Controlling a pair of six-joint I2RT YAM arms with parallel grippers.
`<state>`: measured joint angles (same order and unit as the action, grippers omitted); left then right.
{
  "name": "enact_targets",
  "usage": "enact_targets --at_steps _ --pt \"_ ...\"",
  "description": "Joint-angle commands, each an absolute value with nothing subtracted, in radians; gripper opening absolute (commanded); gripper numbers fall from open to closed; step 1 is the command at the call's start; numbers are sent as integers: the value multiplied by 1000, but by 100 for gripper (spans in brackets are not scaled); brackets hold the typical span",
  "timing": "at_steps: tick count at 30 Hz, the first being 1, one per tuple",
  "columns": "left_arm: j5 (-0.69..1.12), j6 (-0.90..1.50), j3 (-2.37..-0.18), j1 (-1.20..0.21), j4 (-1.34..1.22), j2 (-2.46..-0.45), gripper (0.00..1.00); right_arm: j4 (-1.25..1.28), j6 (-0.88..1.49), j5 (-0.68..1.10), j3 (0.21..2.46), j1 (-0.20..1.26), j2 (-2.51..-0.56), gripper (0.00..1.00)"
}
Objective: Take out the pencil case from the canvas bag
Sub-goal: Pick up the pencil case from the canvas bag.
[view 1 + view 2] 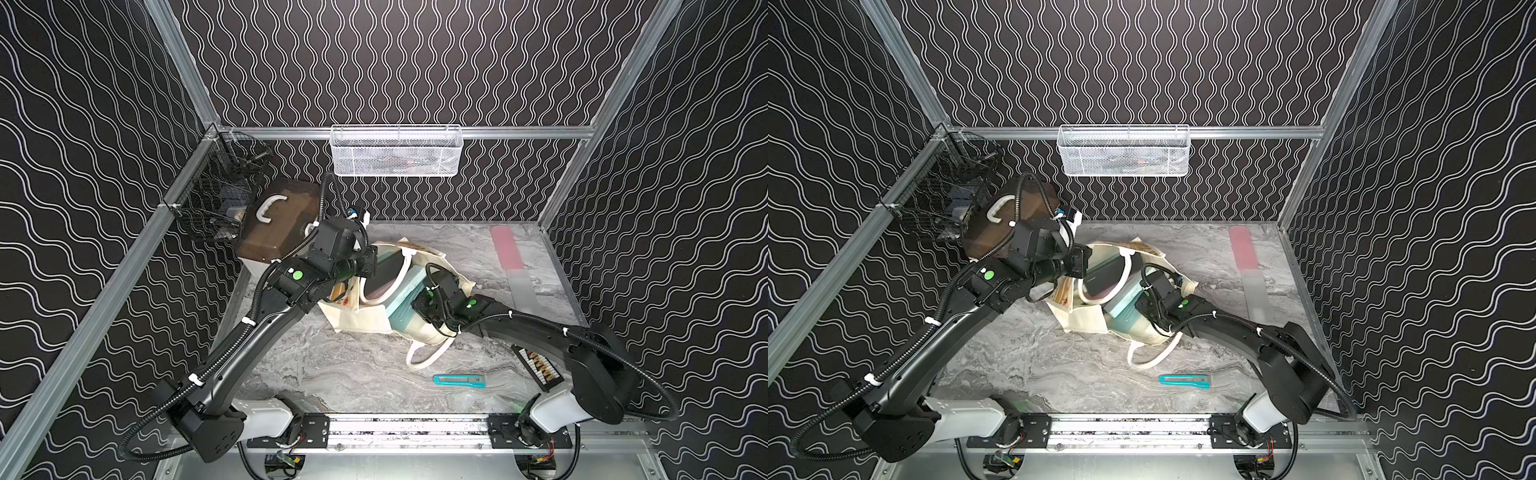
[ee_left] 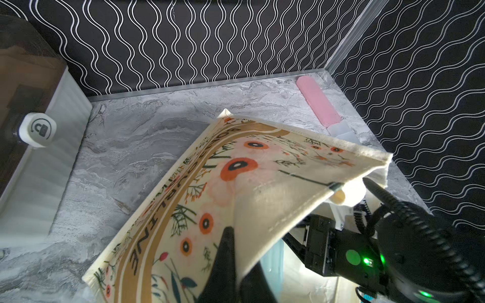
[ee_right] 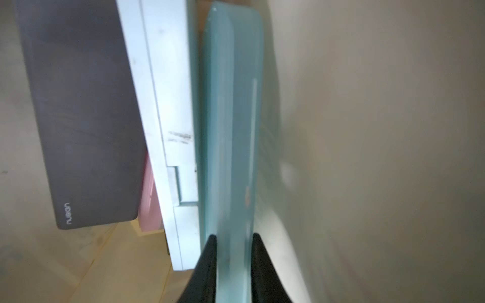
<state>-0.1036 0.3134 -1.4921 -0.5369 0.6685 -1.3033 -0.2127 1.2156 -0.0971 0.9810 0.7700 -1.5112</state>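
The cream canvas bag point(image 1: 361, 320) point(image 1: 1084, 320) stands upright mid-table with its mouth held open. My left gripper point(image 2: 237, 251) point(image 1: 370, 259) is shut on the bag's upper edge, lifting the floral-printed side point(image 2: 262, 199). Inside the bag, my right gripper point(image 3: 234, 237) point(image 1: 417, 305) is shut on the end of a flat teal case, the pencil case point(image 3: 233, 118) point(image 1: 405, 297). Beside it in the bag lie a white box point(image 3: 168, 118), a dark grey pouch point(image 3: 78, 118) and something pink point(image 3: 149, 210). The bag's cream inner wall point(image 3: 367, 131) is close on the other side.
A brown-lidded white box point(image 1: 278, 220) stands just behind the left arm, and a black wire basket point(image 1: 212, 195) hangs on the left rail. A white mesh basket point(image 1: 395, 151) hangs on the back rail. On the table lie a teal utility knife point(image 1: 459, 381) and a pink-and-clear strip point(image 1: 509, 249).
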Motion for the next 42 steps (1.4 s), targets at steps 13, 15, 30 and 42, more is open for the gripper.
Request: enact_targets --at_steps 13,15,30,42 --pt "1 267 -1504 -538 580 -1325 0 -480 977 -201 1122 770 -1427 14" --pt "67 264 -1511 -539 563 -1327 0 -509 943 -181 1171 770 -1462 14" --pt "50 215 -1560 -542 579 -1353 0 -535 875 -176 1217 770 -1472 13" --pt "-82 154 -1617 -542 623 -1422 0 -555 784 -143 1152 770 -1275 12"
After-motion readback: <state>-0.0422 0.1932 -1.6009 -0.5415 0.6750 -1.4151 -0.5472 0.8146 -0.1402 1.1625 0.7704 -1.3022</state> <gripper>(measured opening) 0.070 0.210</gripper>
